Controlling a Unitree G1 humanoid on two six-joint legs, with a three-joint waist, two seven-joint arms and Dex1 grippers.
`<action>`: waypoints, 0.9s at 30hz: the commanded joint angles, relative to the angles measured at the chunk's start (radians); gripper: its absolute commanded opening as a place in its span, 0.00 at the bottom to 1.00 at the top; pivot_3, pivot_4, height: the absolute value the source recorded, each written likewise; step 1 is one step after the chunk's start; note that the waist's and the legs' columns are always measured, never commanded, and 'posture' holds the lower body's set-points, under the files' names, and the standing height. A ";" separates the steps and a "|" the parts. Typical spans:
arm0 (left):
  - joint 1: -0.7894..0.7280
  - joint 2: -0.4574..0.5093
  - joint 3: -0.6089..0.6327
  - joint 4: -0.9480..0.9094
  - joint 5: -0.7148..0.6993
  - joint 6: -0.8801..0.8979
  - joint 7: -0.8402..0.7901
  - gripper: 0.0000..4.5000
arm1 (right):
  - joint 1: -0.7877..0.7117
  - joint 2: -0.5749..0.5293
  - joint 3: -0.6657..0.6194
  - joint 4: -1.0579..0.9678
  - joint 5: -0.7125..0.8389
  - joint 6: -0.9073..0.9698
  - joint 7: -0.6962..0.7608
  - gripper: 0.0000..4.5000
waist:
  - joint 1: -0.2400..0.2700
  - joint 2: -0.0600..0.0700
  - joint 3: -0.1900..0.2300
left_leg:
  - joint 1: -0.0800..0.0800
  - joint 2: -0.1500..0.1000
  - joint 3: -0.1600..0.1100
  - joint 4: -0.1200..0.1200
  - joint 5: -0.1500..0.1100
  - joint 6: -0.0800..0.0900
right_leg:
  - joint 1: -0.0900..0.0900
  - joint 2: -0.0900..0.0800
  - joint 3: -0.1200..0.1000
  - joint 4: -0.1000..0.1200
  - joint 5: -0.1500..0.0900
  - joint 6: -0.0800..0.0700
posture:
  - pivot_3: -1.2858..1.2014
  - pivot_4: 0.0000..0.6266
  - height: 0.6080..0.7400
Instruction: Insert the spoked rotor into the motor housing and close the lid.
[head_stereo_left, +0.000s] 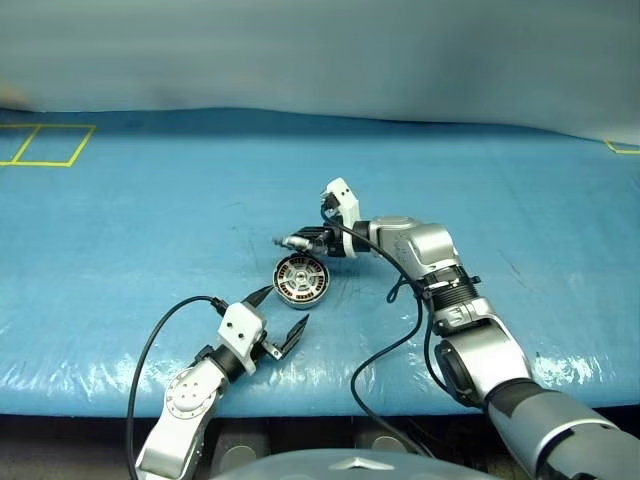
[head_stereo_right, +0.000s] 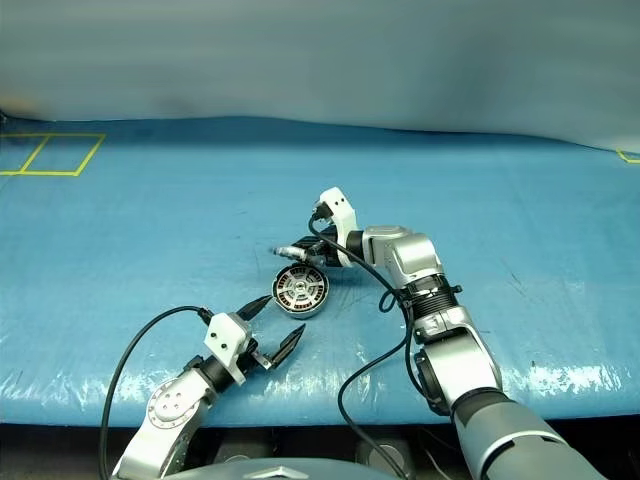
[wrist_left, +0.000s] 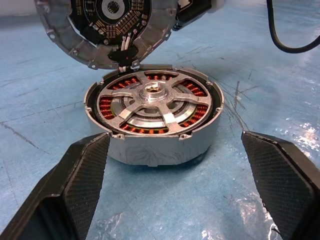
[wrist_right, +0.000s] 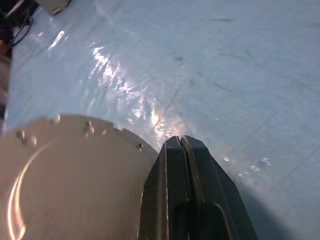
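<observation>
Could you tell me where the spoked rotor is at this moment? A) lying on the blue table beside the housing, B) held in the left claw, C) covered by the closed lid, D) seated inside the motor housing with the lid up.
D: the left wrist view shows the spoked rotor sitting within the motor housing over the copper coils, with the lid raised behind it and the open left claw empty.

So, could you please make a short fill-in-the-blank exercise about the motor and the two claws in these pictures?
1. The spoked rotor sits ___ the motor housing.
2. The lid stands ___ above the housing.
3. The left claw is ___, with the housing in front of it.
4. The right claw is ___, beside the lid's plain outer face.

Missing words: inside; open; open; shut
</observation>
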 joint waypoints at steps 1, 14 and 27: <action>-0.007 -0.014 -0.022 -0.016 0.008 -0.028 0.007 1.00 | -0.046 0.022 -0.002 0.006 0.047 0.026 0.089 0.01 | -0.001 0.001 0.001 | 0.000 0.000 0.000 0.000 0.000 0.000 | 0.000 0.000 0.000 0.000 0.000 0.000 | 0.52 0.24 1.00; 0.001 -0.009 -0.027 -0.018 0.007 -0.023 0.010 1.00 | 0.070 0.058 -0.088 -0.133 0.077 0.099 -0.047 0.01 | 0.001 0.001 0.001 | 0.000 0.000 0.000 0.000 0.000 0.000 | 0.000 0.000 0.000 0.000 0.000 0.000 | 0.52 0.24 1.00; -0.004 0.026 -0.008 -0.032 0.000 -0.020 -0.007 1.00 | 0.426 0.107 -0.089 -0.552 0.158 0.234 -0.287 0.01 | -0.003 0.005 -0.002 | 0.002 0.000 0.000 0.001 0.000 0.000 | 0.001 0.000 0.000 0.001 0.000 0.000 | 0.52 0.24 1.00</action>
